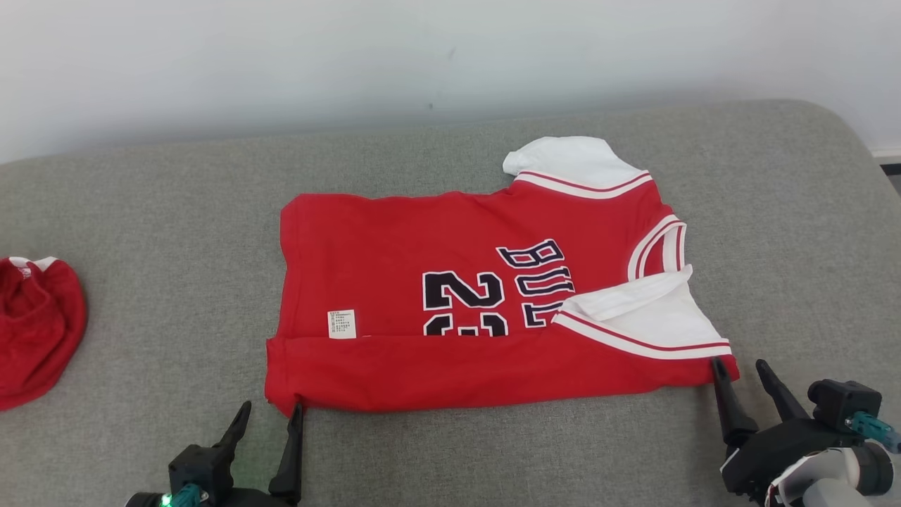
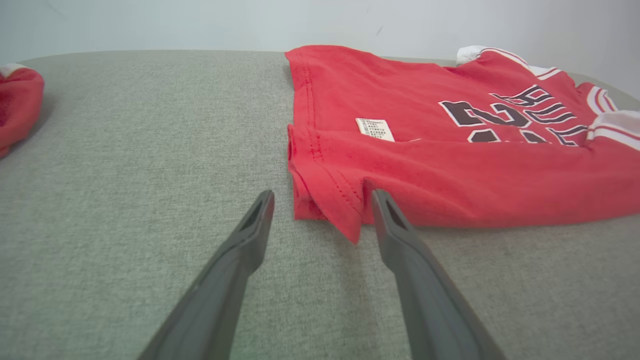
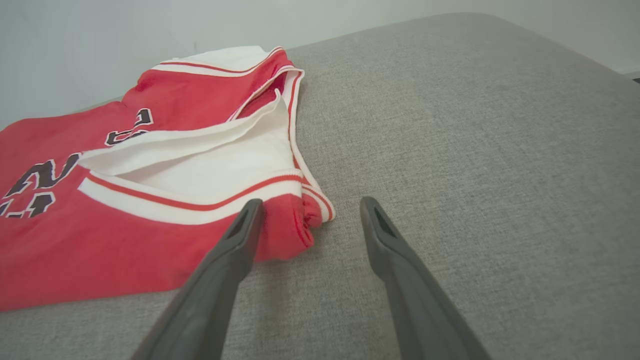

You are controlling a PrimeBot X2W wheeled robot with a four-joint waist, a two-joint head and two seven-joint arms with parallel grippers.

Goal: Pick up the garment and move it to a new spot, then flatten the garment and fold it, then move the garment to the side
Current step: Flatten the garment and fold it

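Head view: the shirt [image 1: 486, 310] lies part-folded mid-couch [image 1: 141, 211], with our left gripper [image 1: 271, 415] and right gripper [image 1: 739, 370] at its near corners, jaws apart. A red cloth [image 1: 35, 331] sits well left, and nothing blocks us. Left wrist view: the hem corner sits between our fingers, so we should pinch both layers. Right wrist view: one finger touches the sleeve corner, so we should centre before closing.

You had the shirt [image 1: 457, 246] lying on the cushion [image 1: 176, 211], with another cloth [image 1: 35, 331] well apart on its left. Your left gripper [image 1: 273, 407] and right gripper [image 1: 739, 362] stood at its near corners.
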